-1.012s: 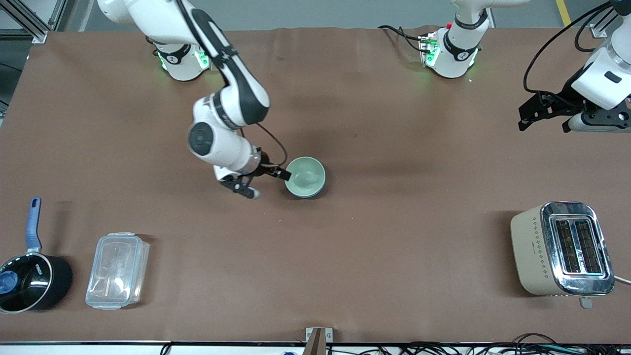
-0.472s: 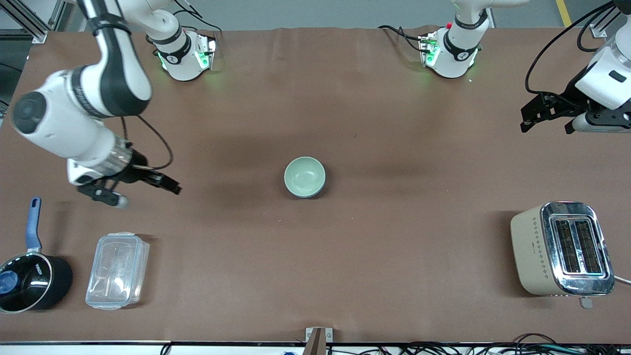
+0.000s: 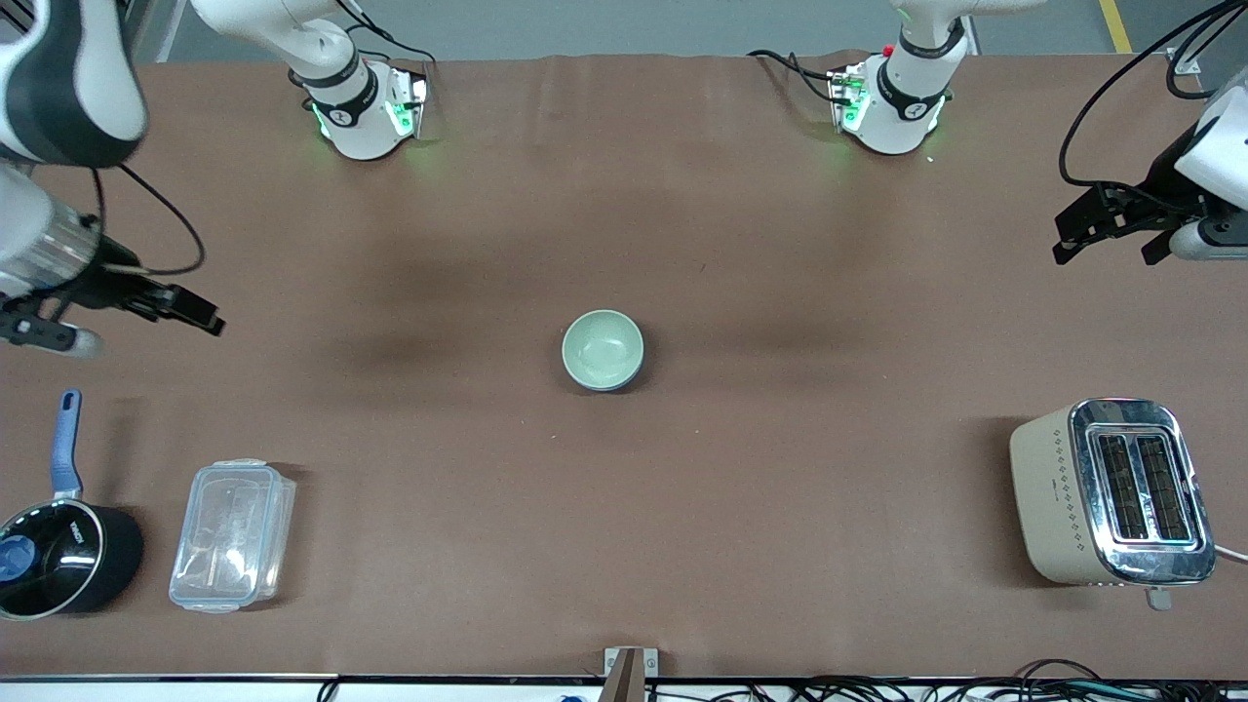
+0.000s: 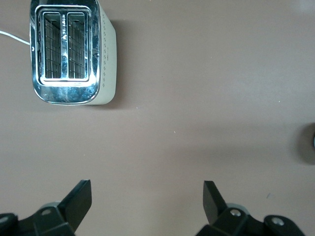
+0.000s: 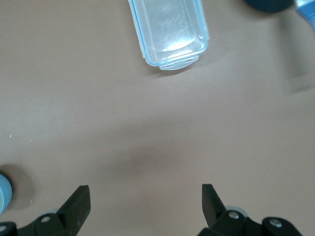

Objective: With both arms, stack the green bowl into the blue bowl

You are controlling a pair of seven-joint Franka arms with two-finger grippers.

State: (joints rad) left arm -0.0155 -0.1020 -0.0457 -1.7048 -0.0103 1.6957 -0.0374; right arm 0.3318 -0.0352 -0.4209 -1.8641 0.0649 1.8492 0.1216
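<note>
The pale green bowl sits nested in the blue bowl at the middle of the table; only a thin blue edge shows round it. A sliver of the blue bowl shows at the edge of the right wrist view. My right gripper is open and empty, up over the table's right-arm end, well away from the bowls; it also shows in the right wrist view. My left gripper is open and empty over the left-arm end, above bare table.
A beige and chrome toaster stands near the left arm's end, also in the left wrist view. A clear lidded box and a black saucepan with a blue handle lie near the right arm's end.
My right gripper let go of the green bowl's rim and swung away toward its own end of the table. The left gripper drifted slightly outward. The bowls stayed put.
</note>
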